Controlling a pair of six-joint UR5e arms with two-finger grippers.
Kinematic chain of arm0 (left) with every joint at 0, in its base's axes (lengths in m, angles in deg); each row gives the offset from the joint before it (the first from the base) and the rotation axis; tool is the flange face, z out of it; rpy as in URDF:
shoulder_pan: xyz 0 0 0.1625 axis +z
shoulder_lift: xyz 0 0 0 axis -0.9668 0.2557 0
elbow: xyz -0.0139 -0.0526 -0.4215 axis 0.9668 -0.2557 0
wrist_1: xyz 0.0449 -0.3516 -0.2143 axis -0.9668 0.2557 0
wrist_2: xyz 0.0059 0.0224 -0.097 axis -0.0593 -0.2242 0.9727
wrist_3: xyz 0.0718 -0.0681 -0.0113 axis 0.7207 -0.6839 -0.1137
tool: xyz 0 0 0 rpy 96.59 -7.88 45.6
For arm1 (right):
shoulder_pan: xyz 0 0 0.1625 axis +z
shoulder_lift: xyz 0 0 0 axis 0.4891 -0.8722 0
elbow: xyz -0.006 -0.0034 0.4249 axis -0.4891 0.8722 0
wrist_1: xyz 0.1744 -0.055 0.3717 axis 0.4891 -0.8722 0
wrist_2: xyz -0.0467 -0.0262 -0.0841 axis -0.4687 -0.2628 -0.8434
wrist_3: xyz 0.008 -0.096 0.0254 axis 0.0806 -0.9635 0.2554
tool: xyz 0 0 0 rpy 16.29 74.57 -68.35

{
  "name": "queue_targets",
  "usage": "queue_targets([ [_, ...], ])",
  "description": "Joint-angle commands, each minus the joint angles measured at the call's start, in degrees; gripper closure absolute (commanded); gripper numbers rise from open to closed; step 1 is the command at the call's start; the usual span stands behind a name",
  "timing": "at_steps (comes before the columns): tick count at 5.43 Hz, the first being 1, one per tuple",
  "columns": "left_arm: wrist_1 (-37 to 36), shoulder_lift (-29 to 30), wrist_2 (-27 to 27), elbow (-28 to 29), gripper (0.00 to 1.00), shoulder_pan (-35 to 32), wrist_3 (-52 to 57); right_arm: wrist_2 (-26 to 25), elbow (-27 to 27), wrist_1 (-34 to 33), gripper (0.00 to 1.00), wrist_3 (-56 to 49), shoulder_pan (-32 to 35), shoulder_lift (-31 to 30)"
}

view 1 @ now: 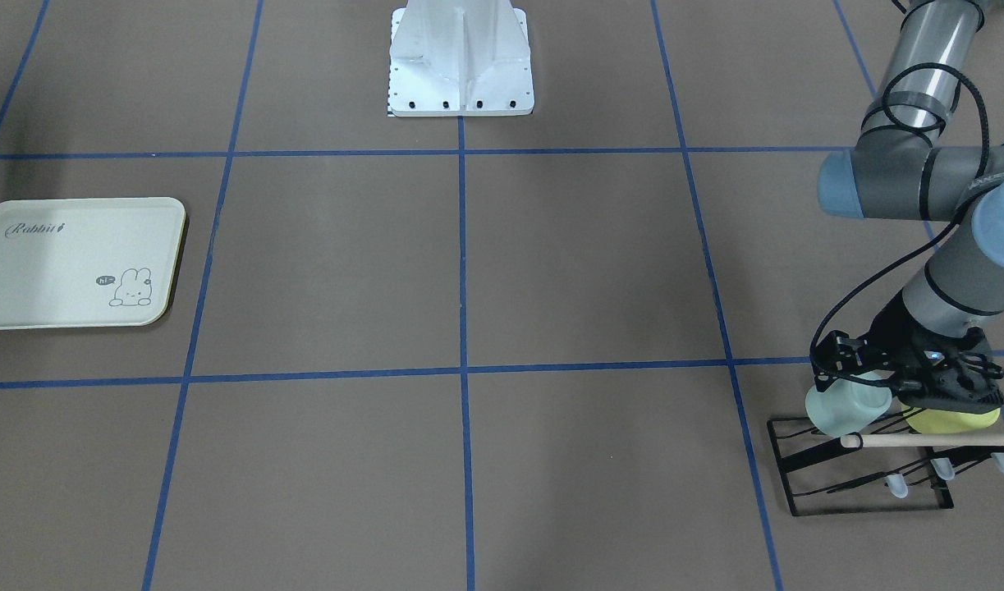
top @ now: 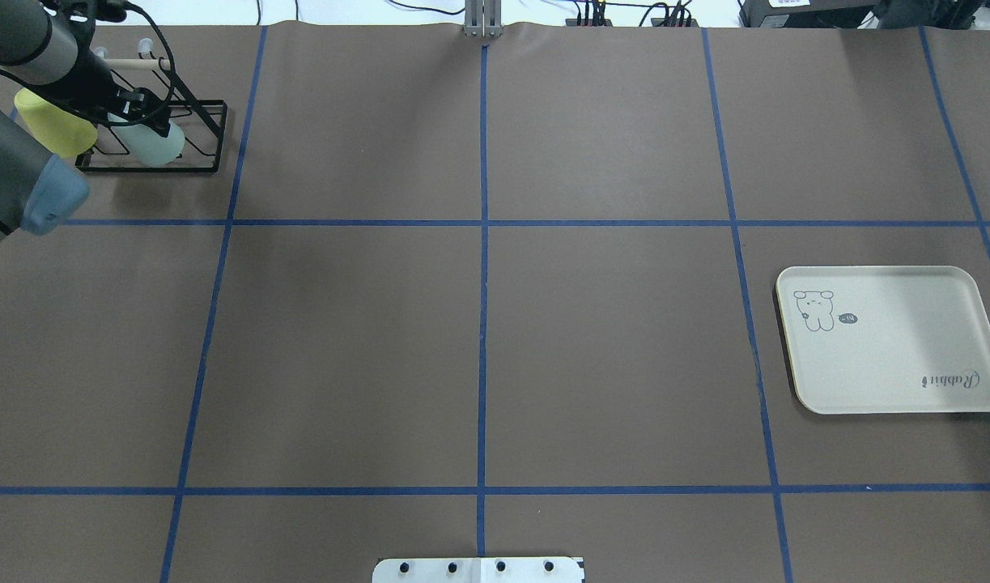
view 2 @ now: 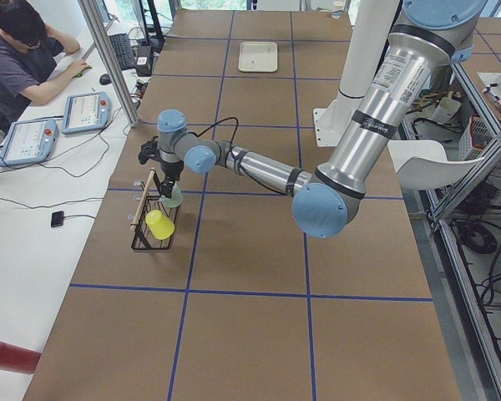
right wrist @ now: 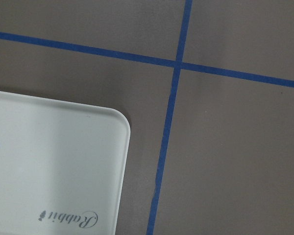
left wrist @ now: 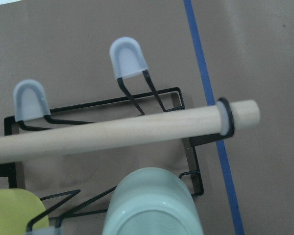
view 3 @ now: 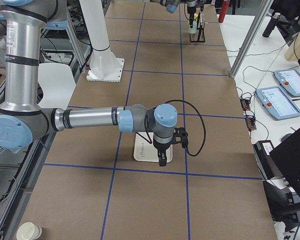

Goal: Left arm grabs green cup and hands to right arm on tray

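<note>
The green cup lies tilted on the black wire rack at the table's corner on my left. It also shows in the overhead view and fills the bottom of the left wrist view. My left gripper is right at the cup's upper part, with fingers on either side. I cannot tell whether they press on it. The tray lies bare at the other end of the table. My right gripper hangs high over the tray's edge. I cannot tell whether it is open or shut.
A yellow-green cup sits on the same rack beside the green one. A wooden rod runs across the rack just past the cups. The white robot base stands at mid-table. An operator sits beside the table.
</note>
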Motion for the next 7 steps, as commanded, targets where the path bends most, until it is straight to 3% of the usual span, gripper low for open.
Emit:
queue_targets([
  [1, -0.1, 0.0, 0.0, 0.0, 0.20, 0.0, 0.1, 0.0, -0.1, 0.0, 0.00, 0.1, 0.0, 0.0],
  [3, -0.1, -0.1, 0.0, -0.1, 0.20, 0.0, 0.1, 0.0, -0.2, 0.0, 0.00, 0.1, 0.0, -0.1],
  [4, -0.2, -0.1, -0.1, -0.4, 0.29, 0.0, 0.1, 0.0, -0.2, 0.0, 0.00, 0.1, 0.0, 0.0],
  [6, -0.2, -0.3, -0.1, -1.4, 0.68, -0.3, 0.0, 0.0, -0.2, 0.0, 0.00, 0.1, 0.0, -0.1],
  [7, -0.4, -0.5, -0.1, -3.8, 0.76, -0.6, -0.1, 0.0, -0.2, 0.0, 0.00, 0.1, 0.0, -0.1],
])
